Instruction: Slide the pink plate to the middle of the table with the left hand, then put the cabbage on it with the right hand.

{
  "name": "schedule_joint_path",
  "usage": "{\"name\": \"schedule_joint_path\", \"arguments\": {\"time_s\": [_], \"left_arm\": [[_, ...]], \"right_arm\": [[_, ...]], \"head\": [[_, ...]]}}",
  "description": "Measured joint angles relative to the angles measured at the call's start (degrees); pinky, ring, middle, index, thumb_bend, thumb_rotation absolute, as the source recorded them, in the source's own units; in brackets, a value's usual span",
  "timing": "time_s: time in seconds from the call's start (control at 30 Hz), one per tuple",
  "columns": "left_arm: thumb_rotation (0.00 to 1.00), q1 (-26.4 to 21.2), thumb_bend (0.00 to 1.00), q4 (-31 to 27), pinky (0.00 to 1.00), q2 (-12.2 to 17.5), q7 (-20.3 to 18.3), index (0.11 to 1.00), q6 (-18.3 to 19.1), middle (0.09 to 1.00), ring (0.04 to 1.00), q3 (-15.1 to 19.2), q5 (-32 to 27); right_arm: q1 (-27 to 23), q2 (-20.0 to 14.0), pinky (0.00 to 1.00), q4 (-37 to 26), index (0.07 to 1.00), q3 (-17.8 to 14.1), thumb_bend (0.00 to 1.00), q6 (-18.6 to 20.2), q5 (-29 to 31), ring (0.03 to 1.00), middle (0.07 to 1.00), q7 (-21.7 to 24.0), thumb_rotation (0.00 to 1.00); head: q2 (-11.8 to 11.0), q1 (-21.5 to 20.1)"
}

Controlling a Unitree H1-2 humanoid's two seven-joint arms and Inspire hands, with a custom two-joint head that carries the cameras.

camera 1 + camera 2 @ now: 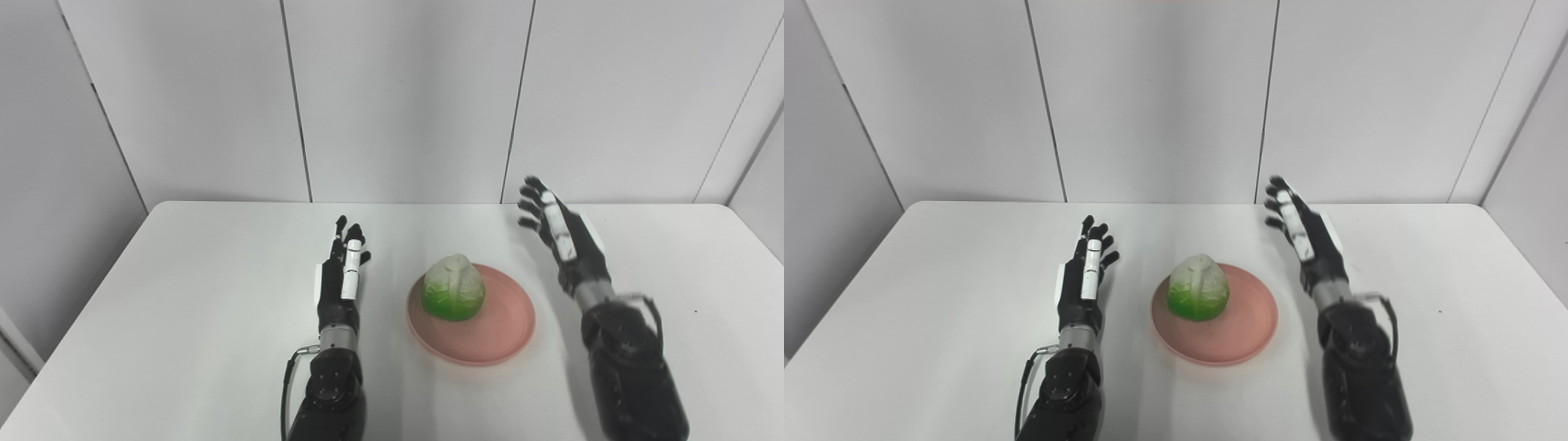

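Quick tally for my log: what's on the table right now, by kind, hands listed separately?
Plates: 1, the pink plate, near the table's middle.
Vegetables: 1, the cabbage, sitting on the plate's left part.
Robot hands: 2, the left hand and the right hand, both open, one on each side of the plate, touching neither item.
Total: 2 objects, plus 2 hands.
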Motion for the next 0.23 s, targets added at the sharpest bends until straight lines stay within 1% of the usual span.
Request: {"name": "schedule_joint_path", "arguments": {"time_s": [0.03,0.07,0.1,0.17,0.23], "left_arm": [[0.91,0.43,0.75,-0.63,0.87,0.42,-0.03,0.955,0.37,0.94,0.915,-0.23,0.16],[0.92,0.59,0.76,-1.03,0.87,0.59,-0.13,0.958,0.9,0.944,0.919,-0.45,0.28],[0.94,0.65,0.79,-1.25,0.89,0.67,-0.2,0.966,1.69,0.953,0.934,-0.7,0.29],[0.95,1.13,0.81,-2.29,0.91,1.03,-0.5,0.97,3.8,0.959,0.944,-1.23,0.33],[0.96,1.62,0.82,-3.23,0.96,1.19,-0.93,0.978,5.99,0.972,0.964,-1.61,0.33]], "right_arm": [[0.52,0.69,0.95,0.82,0.958,0.04,0.95,-1.01,-0.02,0.929,0.943,-1.58,1.0],[1.1,1.2,0.96,1.22,0.964,0.12,0.94,-1.96,-0.03,0.934,0.947,-3.02,1.0],[1.93,1.83,0.96,1.5,0.972,0.28,0.91,-2.76,-0.01,0.944,0.954,-4.31,1.0],[2.91,3.09,0.95,2.64,0.968,0.87,0.89,-3.63,0.04,0.94,0.952,-5.93,1.0],[3.82,4.1,0.95,2.65,0.961,1.41,0.86,-4.34,0.16,0.935,0.946,-7.24,1.0]], "head": [[0.18,-0.97],[0.18,-0.98],[0.35,-1.85],[0.7,-2.56],[0.88,-2.91]]}}
